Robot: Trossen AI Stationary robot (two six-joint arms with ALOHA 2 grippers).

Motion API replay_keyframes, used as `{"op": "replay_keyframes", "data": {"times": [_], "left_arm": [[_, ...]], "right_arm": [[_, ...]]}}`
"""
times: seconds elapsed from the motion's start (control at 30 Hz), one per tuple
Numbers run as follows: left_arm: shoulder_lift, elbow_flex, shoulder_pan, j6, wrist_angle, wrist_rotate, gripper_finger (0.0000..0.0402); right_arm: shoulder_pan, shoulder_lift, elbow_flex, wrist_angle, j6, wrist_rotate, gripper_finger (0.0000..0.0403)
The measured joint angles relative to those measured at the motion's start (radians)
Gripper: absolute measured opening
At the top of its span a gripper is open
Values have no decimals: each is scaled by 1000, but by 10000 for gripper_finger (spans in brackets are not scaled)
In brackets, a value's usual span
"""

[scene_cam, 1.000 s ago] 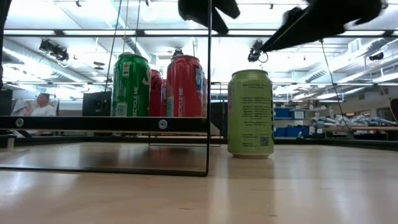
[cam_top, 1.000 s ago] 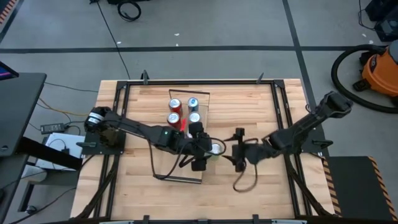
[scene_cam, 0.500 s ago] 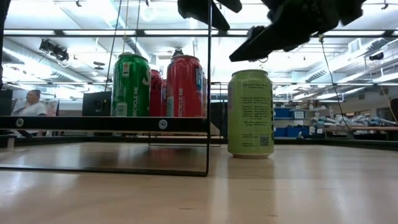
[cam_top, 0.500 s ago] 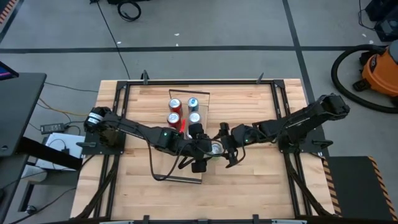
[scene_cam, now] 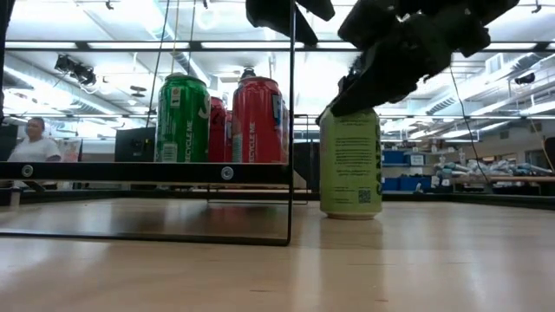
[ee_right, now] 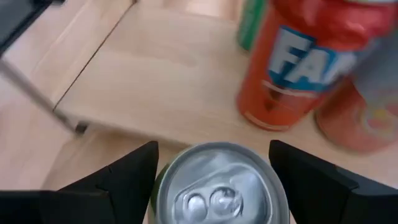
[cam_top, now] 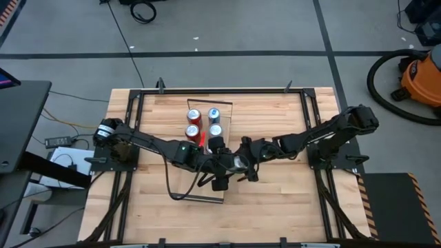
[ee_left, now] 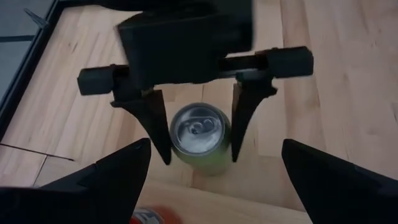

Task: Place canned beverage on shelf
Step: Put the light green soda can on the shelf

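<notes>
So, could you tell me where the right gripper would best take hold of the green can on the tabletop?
Probably around the upper side wall of the green can, from above. It stands upright beside the shelf, and the right gripper already has one open finger either side of its round top.

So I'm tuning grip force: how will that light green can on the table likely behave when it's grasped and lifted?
The light green can stands upright with its tab unopened, so it is probably full and fairly heavy. Its smooth round wall may slip or twist between the right tool's fingers straddling its top. Tall and narrow, it could tip if nudged off-center.
</notes>
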State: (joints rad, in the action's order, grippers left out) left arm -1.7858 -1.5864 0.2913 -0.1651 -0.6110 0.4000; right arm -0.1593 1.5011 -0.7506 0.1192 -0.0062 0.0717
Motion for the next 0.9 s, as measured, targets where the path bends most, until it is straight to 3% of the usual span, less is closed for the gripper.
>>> {"op": "replay_keyframes", "data": {"times": [0.13, 0.3, 0.4, 0.63, 0.9], "left_arm": [[0, 0, 0, -5, -3, 0, 373], [0, 0, 0, -25, 0, 0, 373], [0, 0, 0, -26, -1, 0, 373], [0, 0, 0, -27, -2, -9, 373], [0, 0, -11, -35, 42, -78, 373]], "right_arm": [[-21, 0, -1, -17, 166, 104, 314], [-72, 2, 2, -36, 376, 330, 314], [-99, 3, 3, -36, 419, 406, 313], [-128, -60, 3, 22, 346, 411, 315], [-148, -261, 3, -173, 249, 384, 318]]}}
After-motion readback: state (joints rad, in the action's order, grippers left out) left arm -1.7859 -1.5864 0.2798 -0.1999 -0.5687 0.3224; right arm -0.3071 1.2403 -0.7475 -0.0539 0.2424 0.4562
